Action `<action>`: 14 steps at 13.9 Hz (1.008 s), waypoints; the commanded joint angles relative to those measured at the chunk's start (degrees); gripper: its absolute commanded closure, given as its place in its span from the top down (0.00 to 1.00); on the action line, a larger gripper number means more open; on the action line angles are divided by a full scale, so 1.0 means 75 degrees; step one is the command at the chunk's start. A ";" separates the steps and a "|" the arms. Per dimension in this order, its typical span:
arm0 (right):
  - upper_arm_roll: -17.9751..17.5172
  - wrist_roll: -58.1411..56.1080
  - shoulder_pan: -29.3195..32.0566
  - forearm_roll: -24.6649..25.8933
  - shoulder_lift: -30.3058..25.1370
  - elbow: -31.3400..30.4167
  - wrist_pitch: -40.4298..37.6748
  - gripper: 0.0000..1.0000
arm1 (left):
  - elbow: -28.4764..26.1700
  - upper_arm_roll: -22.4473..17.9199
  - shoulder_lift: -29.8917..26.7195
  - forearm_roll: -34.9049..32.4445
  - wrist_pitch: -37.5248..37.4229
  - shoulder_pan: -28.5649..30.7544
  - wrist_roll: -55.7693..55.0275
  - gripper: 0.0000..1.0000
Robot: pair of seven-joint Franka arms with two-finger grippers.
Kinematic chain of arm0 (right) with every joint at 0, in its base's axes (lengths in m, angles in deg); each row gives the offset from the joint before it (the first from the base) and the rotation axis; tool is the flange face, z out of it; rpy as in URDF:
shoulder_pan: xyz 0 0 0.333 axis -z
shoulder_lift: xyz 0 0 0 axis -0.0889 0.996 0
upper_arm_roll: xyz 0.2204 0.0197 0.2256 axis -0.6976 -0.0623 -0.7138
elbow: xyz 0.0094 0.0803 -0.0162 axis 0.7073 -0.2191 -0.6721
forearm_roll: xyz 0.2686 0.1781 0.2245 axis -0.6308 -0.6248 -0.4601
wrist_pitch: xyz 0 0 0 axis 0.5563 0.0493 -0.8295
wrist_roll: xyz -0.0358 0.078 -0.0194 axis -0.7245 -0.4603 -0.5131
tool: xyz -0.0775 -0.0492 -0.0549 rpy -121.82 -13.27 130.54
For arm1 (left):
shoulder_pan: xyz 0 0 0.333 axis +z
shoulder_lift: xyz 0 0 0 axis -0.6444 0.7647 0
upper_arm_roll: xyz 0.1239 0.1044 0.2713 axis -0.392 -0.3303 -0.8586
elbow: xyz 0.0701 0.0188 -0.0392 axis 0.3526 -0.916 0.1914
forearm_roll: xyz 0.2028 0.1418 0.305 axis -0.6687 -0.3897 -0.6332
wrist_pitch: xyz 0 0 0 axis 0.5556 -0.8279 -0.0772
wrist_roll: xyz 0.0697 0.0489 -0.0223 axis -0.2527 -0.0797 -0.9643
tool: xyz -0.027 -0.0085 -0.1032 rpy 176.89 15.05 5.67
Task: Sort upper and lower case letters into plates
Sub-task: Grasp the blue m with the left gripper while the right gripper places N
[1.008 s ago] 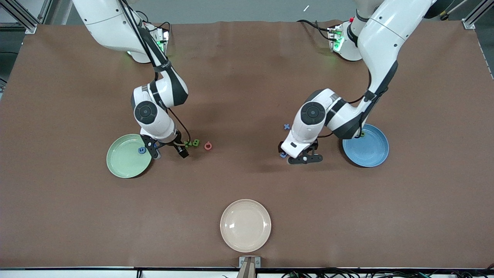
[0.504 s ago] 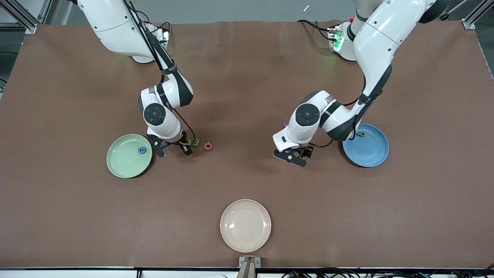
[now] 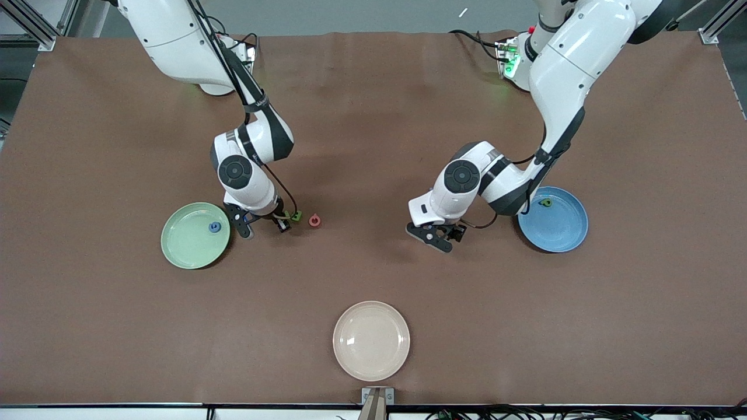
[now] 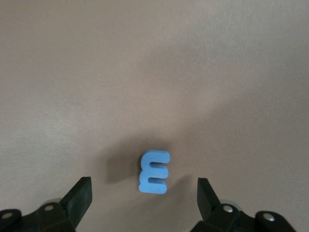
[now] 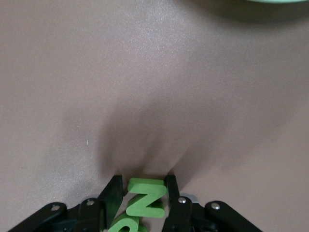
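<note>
Stretching wide under both arms, the brown table carries three plates: a pale mint green plate toward the right arm's end, a sky blue plate toward the left arm's end, and a cream plate nearest the front camera, well clear of either set of fingers.

Over to the right gripper, low at the tabletop just beside the mint plate: its fingers have pinched in against the green N, one on each flat side, with another green letter tucked right under the N between the same fingers. The pink Q lies a little past those fingers, apart from the grip.

Now the left gripper, down low between the blue plate and the table's middle: fingers spread wide, and the blue m lies flat on the table in the gap, touching neither.

Smallest bits: a blue G lies in the mint plate, a green letter in the blue one.
</note>
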 commanded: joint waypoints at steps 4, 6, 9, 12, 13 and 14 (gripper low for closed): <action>0.0057 -0.0054 0.0003 -0.0029 -0.0128 -0.0121 -0.0261 0.01 | 0.0069 0.0002 0.0158 -0.0139 0.0027 -0.0106 0.0021 0.72; 0.0081 -0.0660 0.0225 -0.0017 -0.0419 -0.0097 -0.0833 0.00 | 0.0080 0.0002 0.0170 -0.0139 0.0027 -0.0106 0.0044 0.69; 0.0093 -0.1961 0.0974 -0.0017 -0.0982 -0.0109 -0.1584 0.01 | 0.0092 0.0002 0.0170 -0.0139 0.0038 -0.0117 0.0033 0.65; 0.0093 -0.3425 0.1794 -0.0017 -0.1498 -0.0121 -0.2066 0.01 | 0.0151 0.0002 0.0228 -0.0151 0.0038 -0.0117 0.0033 0.61; 0.0093 -0.3929 0.2098 -0.0017 -0.1604 -0.0144 -0.2102 0.01 | 0.0151 0.0002 0.0229 -0.0151 0.0039 -0.0117 0.0044 0.57; 0.0093 -0.4270 0.2321 -0.0017 -0.1616 -0.0202 -0.2090 0.01 | 0.0151 0.0002 0.0229 -0.0151 0.0039 -0.0117 0.0044 0.54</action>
